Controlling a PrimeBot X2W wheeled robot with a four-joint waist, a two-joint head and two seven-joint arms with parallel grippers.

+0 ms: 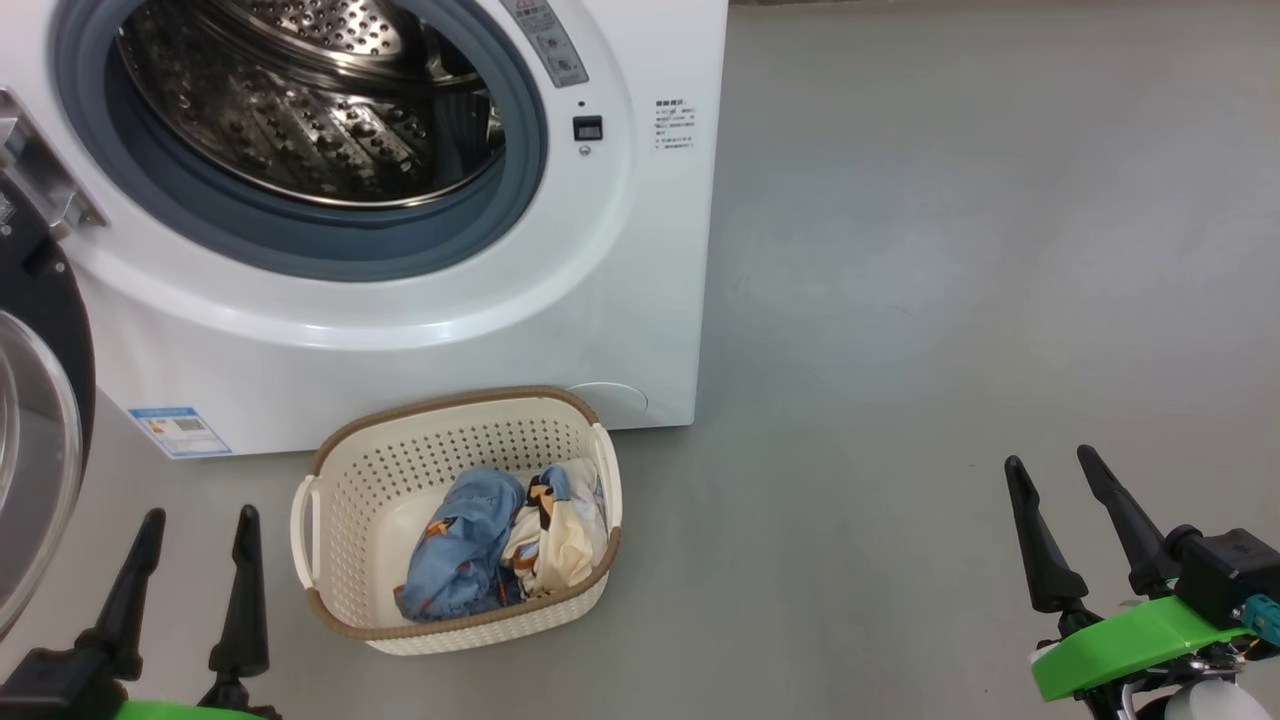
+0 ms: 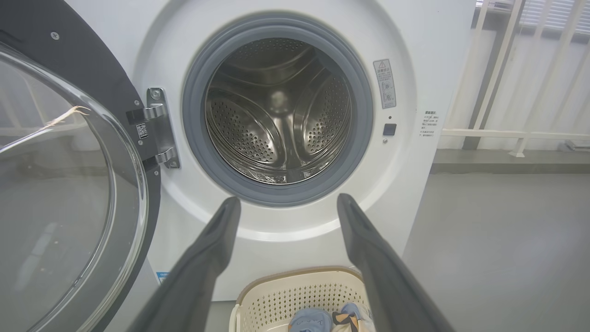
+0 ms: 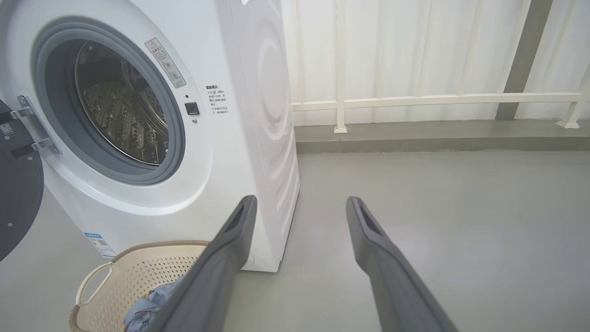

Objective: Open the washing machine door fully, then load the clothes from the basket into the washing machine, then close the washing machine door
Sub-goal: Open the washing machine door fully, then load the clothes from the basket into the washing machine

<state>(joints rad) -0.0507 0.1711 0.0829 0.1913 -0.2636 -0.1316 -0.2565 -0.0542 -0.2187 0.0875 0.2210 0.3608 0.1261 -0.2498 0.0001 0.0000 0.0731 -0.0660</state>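
1. The door [image 1: 40, 430] stood swung wide at the left of the washer [image 1: 420, 330], so the opening step looked done. Loading looked like the step in hand, with nothing lifted yet.
2. The left gripper [image 1: 200, 515] hovered low just left of the basket [image 1: 450, 450], its fingers spread and holding nothing. In the left wrist view those fingers framed the washer's mouth, with the basket below them.
3. The right gripper [image 1: 1050, 458] hung well off to the right over bare floor [image 1: 900, 300], fingers likewise apart and empty.
4. The basket sat on the floor right in front of the washer's lower panel, beneath the opening. Whether it touched the panel could not be told.
5. The clothes [image 1: 500, 545] lay bunched in the basket's near right part: a blue piece [image 1: 460, 550] crumpled on the left and a cream printed piece [image 1: 560, 535] pressed against it on the right. The rest of the basket was bare.
6. The drum [image 1: 300, 120] looked empty as far as could be seen.
7. The next move probably called for a gripper, the left being nearer, to shift over the heap, drop in with its fingers apart and pinch the cloth. It would then need to clear the rim and carry the cloth up into the drum. Since the two pieces touched, one might drag the other along.
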